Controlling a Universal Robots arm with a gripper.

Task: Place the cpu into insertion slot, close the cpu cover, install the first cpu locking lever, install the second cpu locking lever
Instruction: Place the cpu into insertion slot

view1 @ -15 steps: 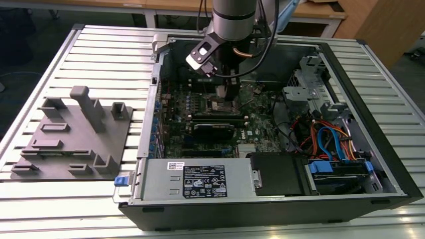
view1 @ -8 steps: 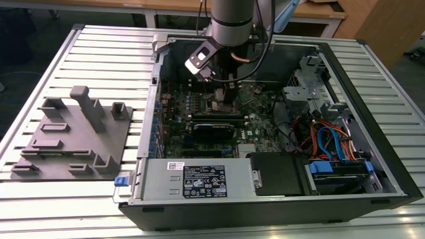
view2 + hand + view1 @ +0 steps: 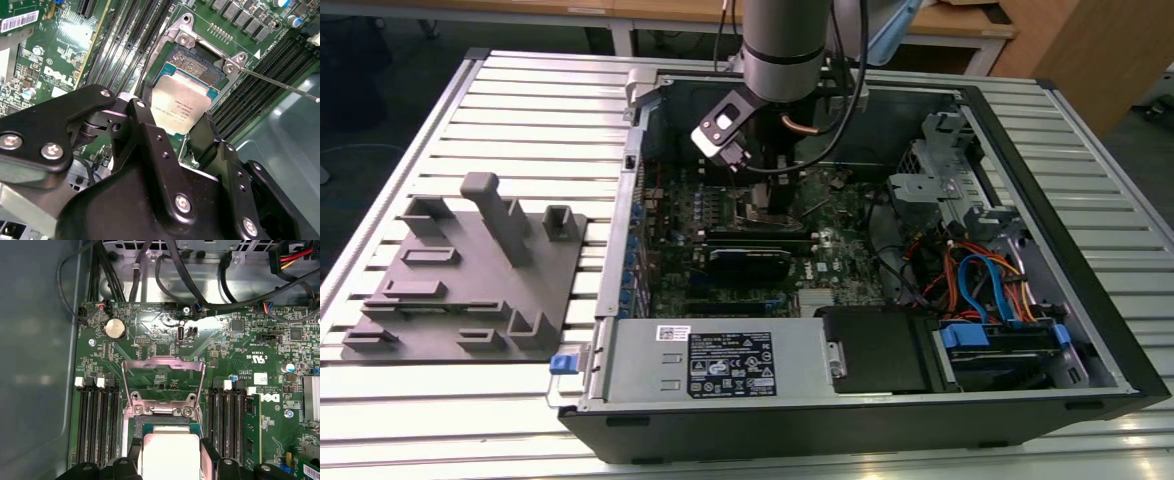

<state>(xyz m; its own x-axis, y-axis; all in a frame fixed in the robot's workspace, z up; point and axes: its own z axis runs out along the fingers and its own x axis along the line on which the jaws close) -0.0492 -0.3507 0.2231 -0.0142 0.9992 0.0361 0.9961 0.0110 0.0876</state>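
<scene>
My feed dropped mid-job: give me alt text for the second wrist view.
The hand grips the silver chip by two edges over the open socket, whose dark centre shows beyond it. A thin metal lever sticks out from the socket's corner, and memory slots run along both sides.

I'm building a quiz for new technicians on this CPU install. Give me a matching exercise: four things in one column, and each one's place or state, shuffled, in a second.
Things:
1 cpu
2 cpu cover
3 coin battery
4 memory slots

Places or states:
A long, black, flanking the insertion slot
B round, silver, on the motherboard
C swung open
D gripped by the claw, over the insertion slot

Pairs: 1-D, 2-C, 3-B, 4-A
</scene>
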